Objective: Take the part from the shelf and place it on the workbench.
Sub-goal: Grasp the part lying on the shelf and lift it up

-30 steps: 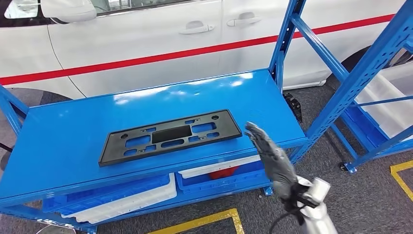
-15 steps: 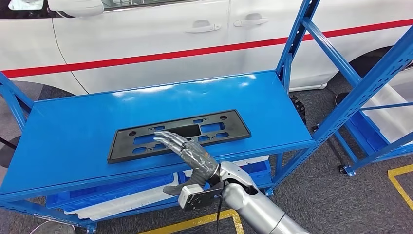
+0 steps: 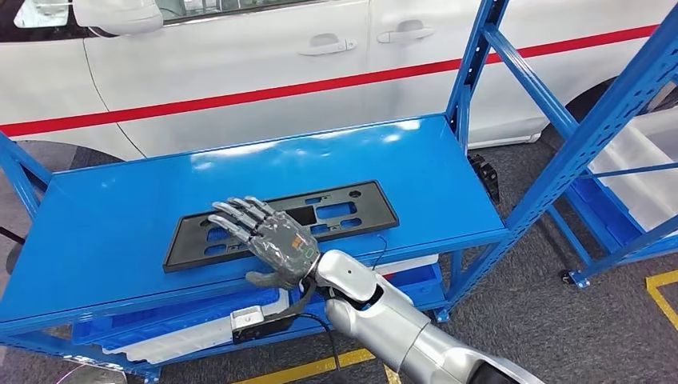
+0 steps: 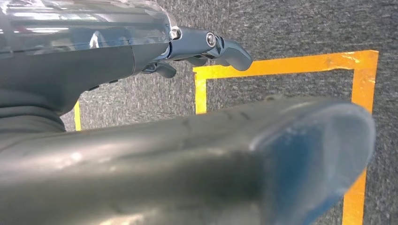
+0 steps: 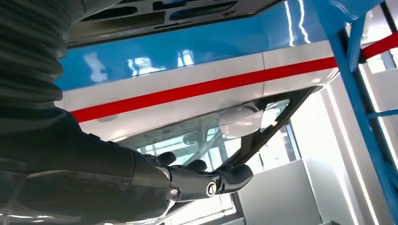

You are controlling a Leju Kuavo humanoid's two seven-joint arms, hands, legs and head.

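Observation:
The part is a flat black plastic frame (image 3: 352, 210) with several cut-outs, lying flat on the blue shelf top (image 3: 120, 216). My right hand (image 3: 264, 240) is over the frame's left half, back of the hand up, fingers spread and straight, holding nothing. I cannot tell whether it touches the frame. In the right wrist view the fingers (image 5: 206, 180) reach out loosely, and the frame (image 5: 155, 9) lies along the picture's edge on the blue top. My left hand (image 4: 211, 44) hangs over grey floor with nothing in it, its fingers apart.
A white car (image 3: 240, 72) with a red stripe stands close behind the shelf. Blue uprights (image 3: 472, 72) rise at the shelf's right end, with another blue rack (image 3: 608, 120) further right. White bins (image 3: 200, 328) sit on the lower level. Yellow tape (image 4: 281, 65) marks the floor.
My right hand has swung left from off the shelf's front right corner to over the frame's left half, turning its back upward. The frame has not moved; the camera shifted slightly.

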